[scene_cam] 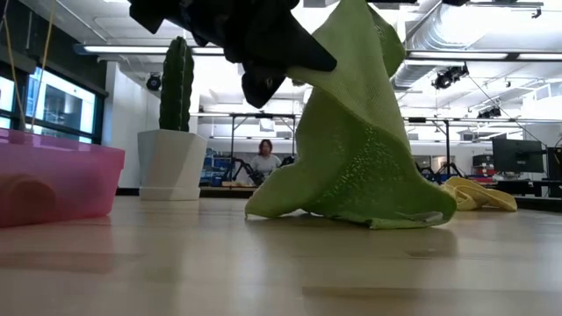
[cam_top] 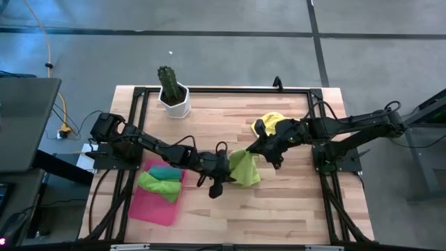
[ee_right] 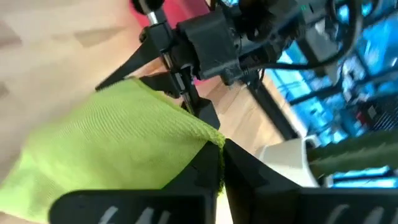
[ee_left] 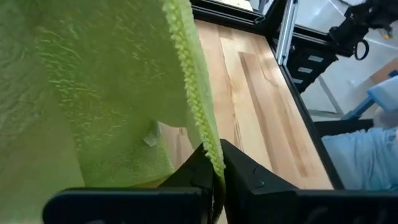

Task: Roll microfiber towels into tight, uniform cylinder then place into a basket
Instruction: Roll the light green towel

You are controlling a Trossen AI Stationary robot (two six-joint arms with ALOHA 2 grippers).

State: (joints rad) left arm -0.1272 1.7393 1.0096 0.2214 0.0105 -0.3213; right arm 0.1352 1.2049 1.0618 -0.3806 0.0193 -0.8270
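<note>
On the wooden desk (cam_top: 293, 202), beside the pink basket (cam_top: 150, 209) holding two rolled towels, I have both pincers clamped on one lime green towel (cam_top: 245, 167): left pincer (cam_top: 224, 169) and right pincer (cam_top: 252, 148) pinch its raised edge. Pulling apart unevenly could tear a thin hem grip loose, dropping the cloth unrolled.

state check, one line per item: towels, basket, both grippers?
lime green towel: partly lifted off the table, unrolled, lower part draped on the wood
yellow towel: crumpled on the table, unrolled
green towel: lying in the basket
teal towel: lying in the basket beside the green one
basket: flat on the table, two towels inside
left gripper: fingers shut on the lime green towel's edge
right gripper: fingers shut on the lime green towel's edge
</note>
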